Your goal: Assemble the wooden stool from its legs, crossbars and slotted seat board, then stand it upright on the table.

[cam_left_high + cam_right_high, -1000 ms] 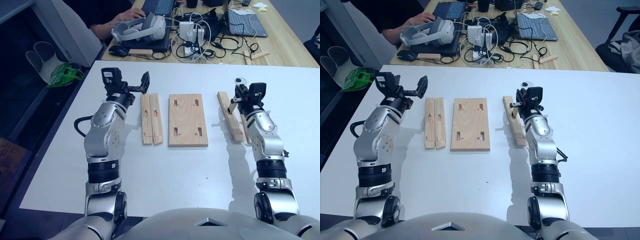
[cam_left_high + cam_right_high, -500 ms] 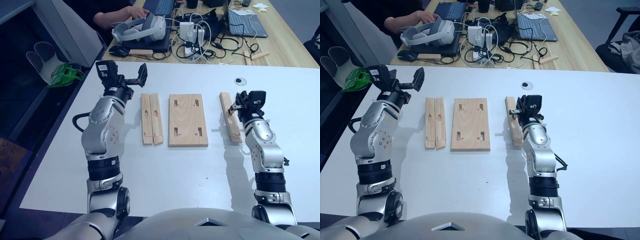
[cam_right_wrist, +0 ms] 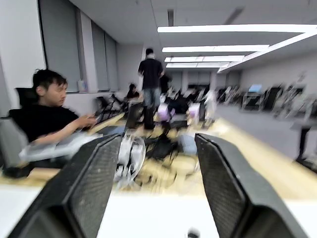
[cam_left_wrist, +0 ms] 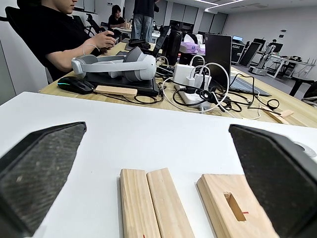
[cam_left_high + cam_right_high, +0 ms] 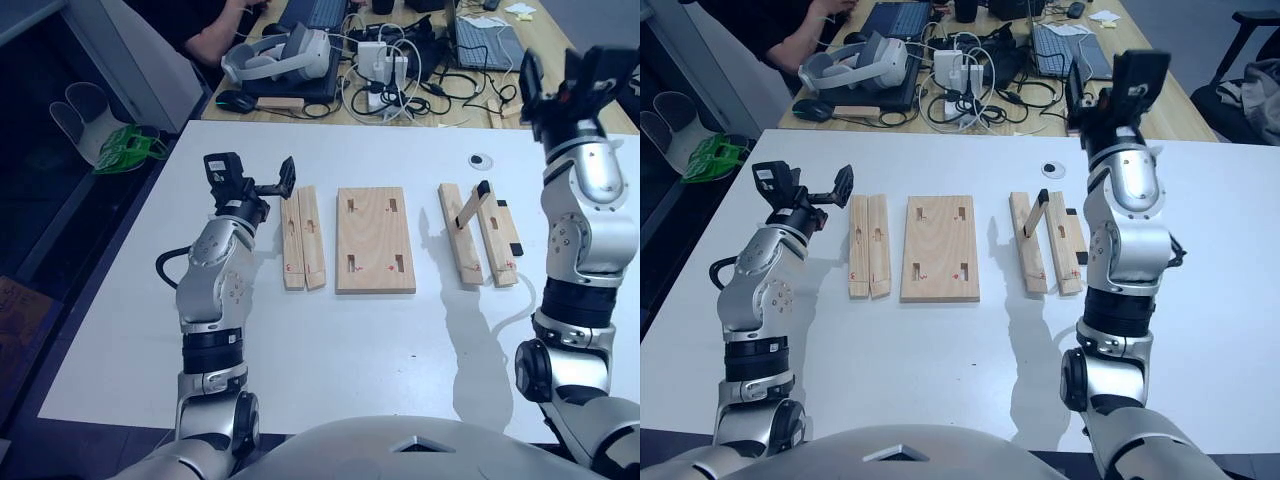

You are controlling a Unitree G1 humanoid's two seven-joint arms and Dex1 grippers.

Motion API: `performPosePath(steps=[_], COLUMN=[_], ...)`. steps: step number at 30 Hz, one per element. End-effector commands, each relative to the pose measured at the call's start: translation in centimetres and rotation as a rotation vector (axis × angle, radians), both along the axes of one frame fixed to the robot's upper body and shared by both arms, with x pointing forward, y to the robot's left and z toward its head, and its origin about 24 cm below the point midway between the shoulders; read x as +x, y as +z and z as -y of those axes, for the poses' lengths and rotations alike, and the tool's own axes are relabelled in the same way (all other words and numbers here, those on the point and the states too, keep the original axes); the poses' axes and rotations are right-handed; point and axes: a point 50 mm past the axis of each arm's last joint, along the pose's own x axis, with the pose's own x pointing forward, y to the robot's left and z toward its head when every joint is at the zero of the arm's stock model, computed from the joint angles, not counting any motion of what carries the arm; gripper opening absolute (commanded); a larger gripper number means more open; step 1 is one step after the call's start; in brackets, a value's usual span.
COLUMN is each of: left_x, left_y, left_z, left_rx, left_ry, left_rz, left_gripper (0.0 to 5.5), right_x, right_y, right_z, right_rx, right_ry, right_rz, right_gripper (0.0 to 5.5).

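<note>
Left eye view: my left gripper [image 5: 255,172], low over the white surface [image 5: 300,340], gapes wide, raised right gripper [image 5: 565,80] part open; cluttered desk [image 5: 1200,100] behind.

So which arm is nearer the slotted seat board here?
Left. The left arm sits low beside the two wooden pieces just left of the slotted seat board, jaws open. The right arm is raised high over the table's right side, jaws far above it.

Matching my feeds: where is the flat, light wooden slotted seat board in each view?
Left eye view: light wooden slotted seat board, centre of white table.
Right eye view: table centre.
Left wrist view: close ahead.
Right wrist view: faces the room beyond.
Shared landmark: pair of wooden strips to its left.
</note>
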Motion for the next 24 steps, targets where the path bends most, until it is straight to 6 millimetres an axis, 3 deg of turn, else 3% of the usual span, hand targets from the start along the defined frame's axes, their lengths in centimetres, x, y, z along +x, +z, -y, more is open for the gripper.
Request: performPosePath(steps=[1, 3, 5, 12, 15, 17, 19, 24], left_x=[0.1, -0.1, -0.3, -0.4, -0.3, -0.4, -0.4, -0.4], left_y=[0.0, 0.0, -0.2, -0.4, -0.8, -1.1, -1.2, -1.3], left_z=[0.5, 0.7, 0.6, 0.6, 0.6, 0.4, 0.3, 0.3], left_rx=[0.009, 0.005, 0.007, 0.007, 0.007, 0.007, 0.008, 0.004], left_ry=[-0.020, -0.025, -0.025, -0.018, -0.010, -0.003, 0.003, 0.009], left_rz=[-0.004, -0.008, -0.017, -0.019, -0.026, -0.033, -0.036, -0.033], left_gripper=[5.40, 5.40, 5.40, 5.40, 5.40, 5.40, 5.40, 5.40], right_x=[-0.6, -0.7, -0.4, 0.6, 0.3, 0.0, -0.4, -1.6], right_y=[-10.2, -11.5, -11.0, -6.3, -3.2, -1.0, 0.1, -1.0], right_z=[1.7, 2.2, 2.4, 1.0, 0.7, -0.3, -2.5, -6.3], right_rx=[0.024, 0.018, 0.014, -0.051, -0.081, -0.087, -0.089, -0.002], right_ry=[-0.028, -0.067, -0.099, -0.123, -0.129, -0.079, 0.074, 0.410], right_rz=[-0.426, -0.462, -0.412, -0.110, 0.065, 0.164, 0.161, -0.080], right_gripper=[2.73, 2.73, 2.73, 2.73, 2.73, 2.73, 2.73, 2.73])
